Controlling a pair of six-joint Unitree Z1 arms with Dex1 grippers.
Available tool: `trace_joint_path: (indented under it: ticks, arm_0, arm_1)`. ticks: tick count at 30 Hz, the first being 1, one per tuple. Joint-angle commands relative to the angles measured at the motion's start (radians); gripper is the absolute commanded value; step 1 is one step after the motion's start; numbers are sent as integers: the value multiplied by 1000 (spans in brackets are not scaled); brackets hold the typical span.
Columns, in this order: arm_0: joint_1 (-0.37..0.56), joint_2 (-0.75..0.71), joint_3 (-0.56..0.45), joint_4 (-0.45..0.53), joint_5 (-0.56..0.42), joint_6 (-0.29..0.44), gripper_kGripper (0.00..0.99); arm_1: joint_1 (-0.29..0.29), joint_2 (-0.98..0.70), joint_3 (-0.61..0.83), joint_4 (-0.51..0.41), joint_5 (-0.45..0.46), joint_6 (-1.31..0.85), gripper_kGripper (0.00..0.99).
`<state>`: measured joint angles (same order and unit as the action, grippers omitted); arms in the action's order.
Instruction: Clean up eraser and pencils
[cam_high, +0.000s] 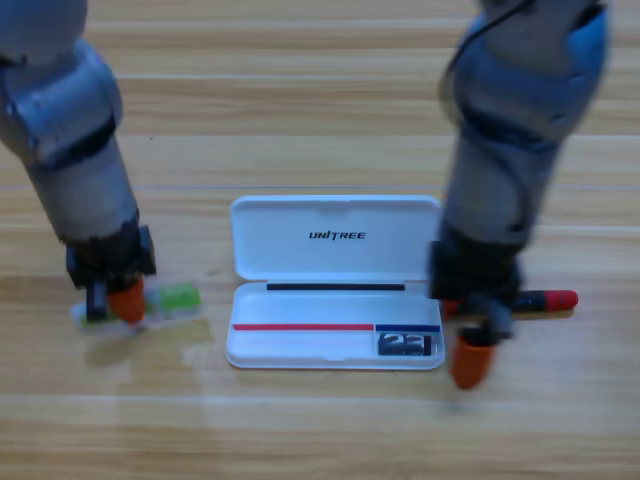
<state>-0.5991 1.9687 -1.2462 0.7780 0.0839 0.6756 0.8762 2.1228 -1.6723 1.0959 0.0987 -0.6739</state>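
Table: wooden table (320, 430), seen from above; both arms come in from the top edge.

Case: white case (335, 235) lies open at the middle, lid flat toward the far side with UNITREE lettering, tray toward the near side.

Eraser: the eraser (405, 345) sits inside the tray, in its right near corner, white markings face up.

Green pencil: the green pencil (175, 298) is held just above the table well left of the case, roughly crosswise, its pale end pointing left and running under the gripper.

Black-and-red pencil: the black-and-red pencil (548, 299) lies just right of the case, crosswise, red tip pointing right; its left part is hidden by the gripper.

Left gripper: the left gripper (112, 303) points down onto the left part of the green pencil; one orange jaw shows against the stick. The pincer is clamped on it.

Right gripper: the right gripper (478, 345) is down at the case's right edge, over the left end of the black-and-red pencil; one orange jaw shows on the near side of the stick. The pincer is open.
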Motion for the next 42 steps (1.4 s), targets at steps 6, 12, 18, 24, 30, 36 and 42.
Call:
trace_joint_path:
  ticks: [6, 12, 18, 24, 30, 36, 42]
  arm_0:
    - [-99, -51, -242, 202, 13, 4, 0]
    - [-156, -28, -272, 211, 8, -8, 0]
    - [-229, 27, -311, 211, -6, -8, 0]
    - [-294, 98, -358, 210, -19, -10, 0]
    - [-335, 150, -395, 210, -21, -33, 0]
    - [-357, 185, -403, 201, -21, -44, 0]
    - [-366, 211, -404, 191, -21, -51, 0]
  arm_1:
    - [-172, -107, 120, 10, -82, -98, 990]
    - [-227, 65, 14, -10, -83, -165, 977]
    - [-235, 163, -52, -30, -83, -194, 946]
    - [-243, 203, -53, -64, -83, -213, 784]
    - [-243, 204, -23, -64, -79, -251, 173]
    - [-243, 203, -15, -64, -88, -253, 0]
    - [-240, 78, 19, -41, -85, -194, 0]
